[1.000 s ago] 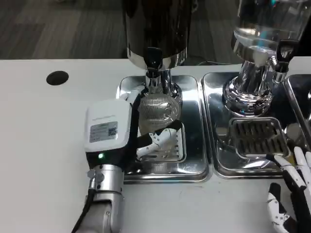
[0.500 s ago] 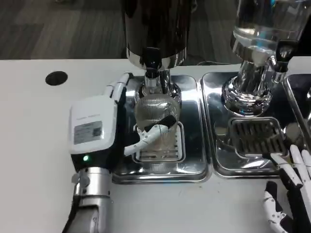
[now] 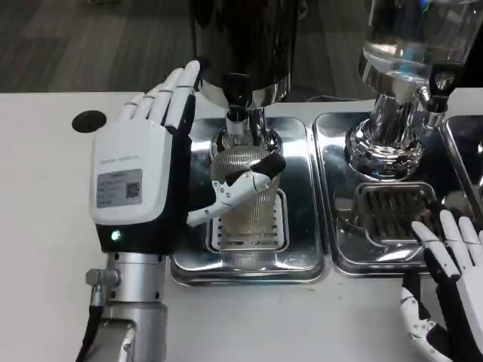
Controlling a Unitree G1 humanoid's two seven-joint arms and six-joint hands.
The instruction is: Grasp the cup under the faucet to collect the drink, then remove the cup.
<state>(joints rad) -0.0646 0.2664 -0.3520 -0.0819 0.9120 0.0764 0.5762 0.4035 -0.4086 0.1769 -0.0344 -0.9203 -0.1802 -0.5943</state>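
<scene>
A clear ribbed cup [image 3: 253, 211] stands upright on the grate of the steel drip tray [image 3: 302, 253], right below the black faucet [image 3: 238, 94] of the dark dispenser [image 3: 241, 38]. To the cup's left is my left hand [image 3: 139, 177], its fingers [image 3: 162, 98] stretched straight up and away from the glass. Only its thumb [image 3: 234, 192] lies across the cup's front. I cannot tell whether the thumb touches the cup. My right hand [image 3: 453, 294] hovers at the lower right with its fingers spread, holding nothing.
A second dispenser with a clear tank [image 3: 400, 75] stands at the right on its own steel tray [image 3: 351, 260] with a grate [image 3: 392, 211]. A round black hole [image 3: 89, 121] is in the white table at the left. Bare table lies along the front edge.
My left hand has let go of the cup: its fingers uncurled from around the glass and now point upward, the hand drawn left. The right hand rose a little.
</scene>
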